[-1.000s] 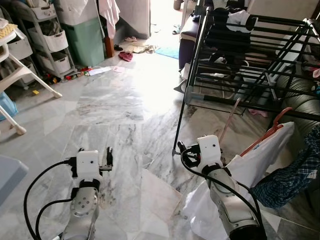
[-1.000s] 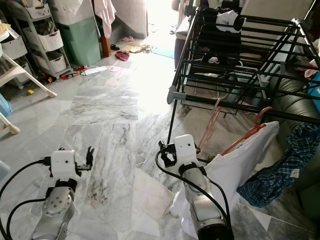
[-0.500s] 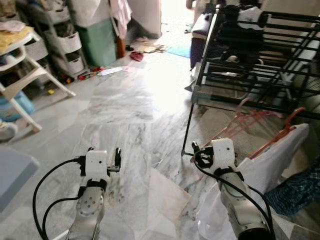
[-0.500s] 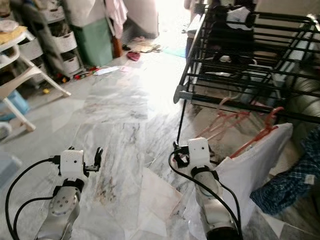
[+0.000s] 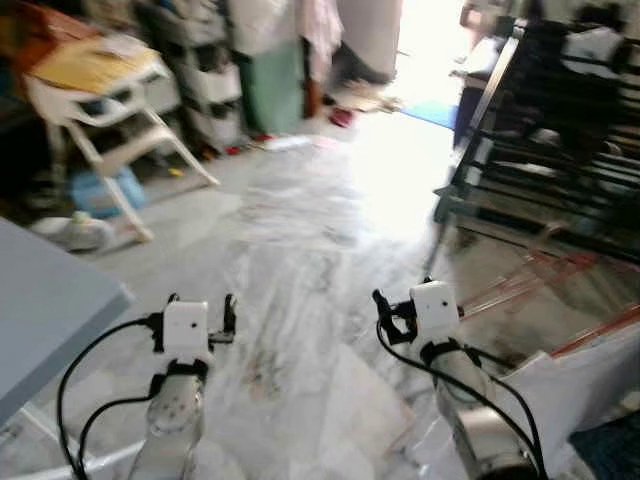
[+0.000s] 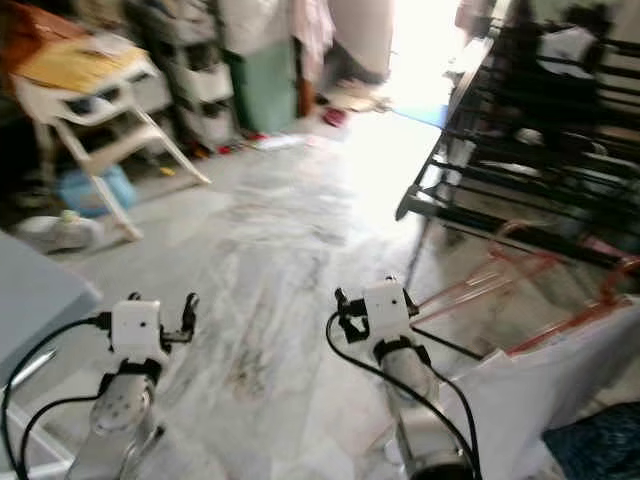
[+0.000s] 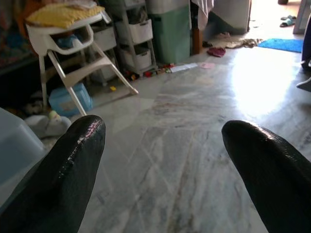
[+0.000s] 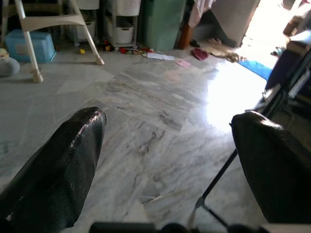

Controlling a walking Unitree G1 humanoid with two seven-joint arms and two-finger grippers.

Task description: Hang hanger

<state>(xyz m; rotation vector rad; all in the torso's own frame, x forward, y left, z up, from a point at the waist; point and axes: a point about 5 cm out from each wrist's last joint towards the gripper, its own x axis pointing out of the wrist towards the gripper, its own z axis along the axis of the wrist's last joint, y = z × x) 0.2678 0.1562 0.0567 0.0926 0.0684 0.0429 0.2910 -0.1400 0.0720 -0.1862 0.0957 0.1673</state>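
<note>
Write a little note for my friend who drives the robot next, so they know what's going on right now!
Left claw: open, holding nothing, held low over the grey marble floor.
Right claw: open, holding nothing, beside the foot of the black metal drying rack.
Red plastic hangers: on the right, hanging from the rack, next to a white cloth. The head views are blurred, so I can't count them.
Done: red hangers hang on the rack's near bar; neither claw has a hanger.
Left: keep turning left, away from the rack.

Grey-veined marble floor point(image 5: 300, 230); red hanger point(image 6: 520, 265); black rack point(image 6: 530, 140); white highchair point(image 5: 110, 110).
</note>
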